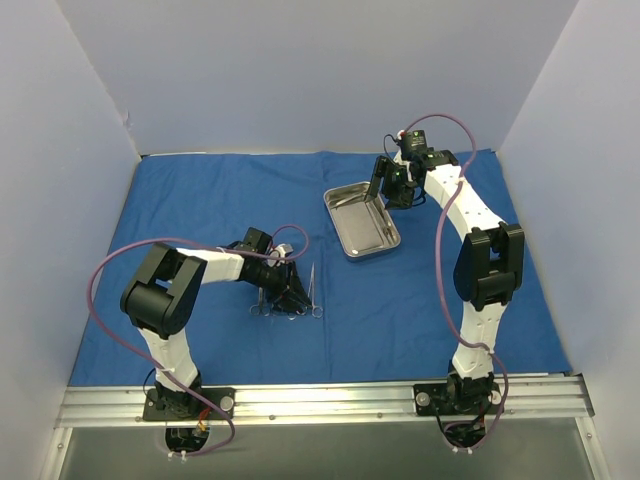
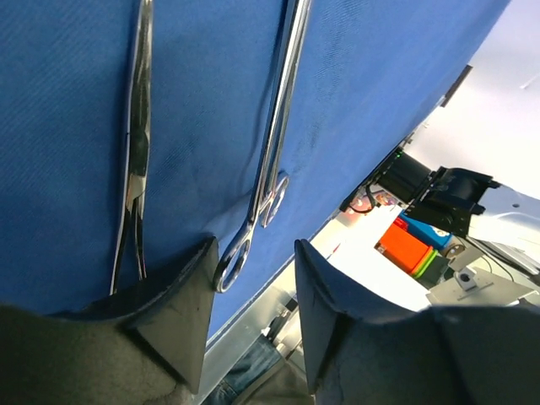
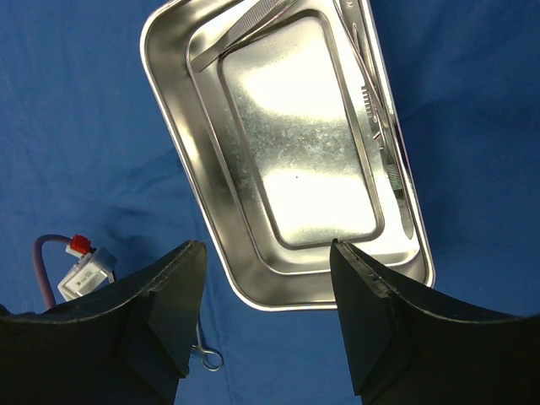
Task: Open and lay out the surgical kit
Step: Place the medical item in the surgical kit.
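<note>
Step judged: laying instruments out on the blue cloth [image 2: 67, 126]. The left fingers [image 2: 181, 321] are parted, nothing gripped. Forceps [image 2: 274, 143] lie just ahead, rings nearest, long axis running away. The right fingers [image 3: 169, 295] are spread over the steel tray [image 3: 156, 76], tweezers [image 3: 245, 29] in its far corner. Next, a low flat pinch is called for.

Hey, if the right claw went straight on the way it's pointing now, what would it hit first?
Most likely the steel tray. The right claw is open and points down at the tray's near end, with nothing visible in between. The pictures don't settle how far off the tray is.
</note>
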Controlling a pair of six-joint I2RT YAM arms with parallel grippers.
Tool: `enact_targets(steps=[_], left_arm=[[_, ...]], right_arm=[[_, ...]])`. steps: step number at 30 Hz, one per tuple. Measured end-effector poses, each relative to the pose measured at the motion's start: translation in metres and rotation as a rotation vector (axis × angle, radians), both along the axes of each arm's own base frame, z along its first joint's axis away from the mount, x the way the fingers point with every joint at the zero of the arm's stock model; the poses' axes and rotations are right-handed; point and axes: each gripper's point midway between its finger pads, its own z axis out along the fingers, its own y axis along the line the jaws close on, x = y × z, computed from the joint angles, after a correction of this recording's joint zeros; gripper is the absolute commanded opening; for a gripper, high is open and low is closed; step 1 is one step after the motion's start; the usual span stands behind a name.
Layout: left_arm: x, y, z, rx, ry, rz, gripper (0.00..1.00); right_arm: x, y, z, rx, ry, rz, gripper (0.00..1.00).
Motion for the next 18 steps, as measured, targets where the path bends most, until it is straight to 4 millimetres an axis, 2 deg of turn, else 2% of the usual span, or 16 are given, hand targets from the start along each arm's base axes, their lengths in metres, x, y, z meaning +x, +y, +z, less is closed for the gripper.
enact_targets(steps=[4,18], left_arm=[[-0.001,0.002,0.003,0.035,-0.004,-0.014,0.57],[-0.002,0.008,0.016,0.140,-0.020,-0.071,0.61]], right_arm=[[0.000,0.001,0.000,0.000,0.000,0.002,0.61],[0.002,0.005,0.002,0.008,-0.006,0.013,0.61]])
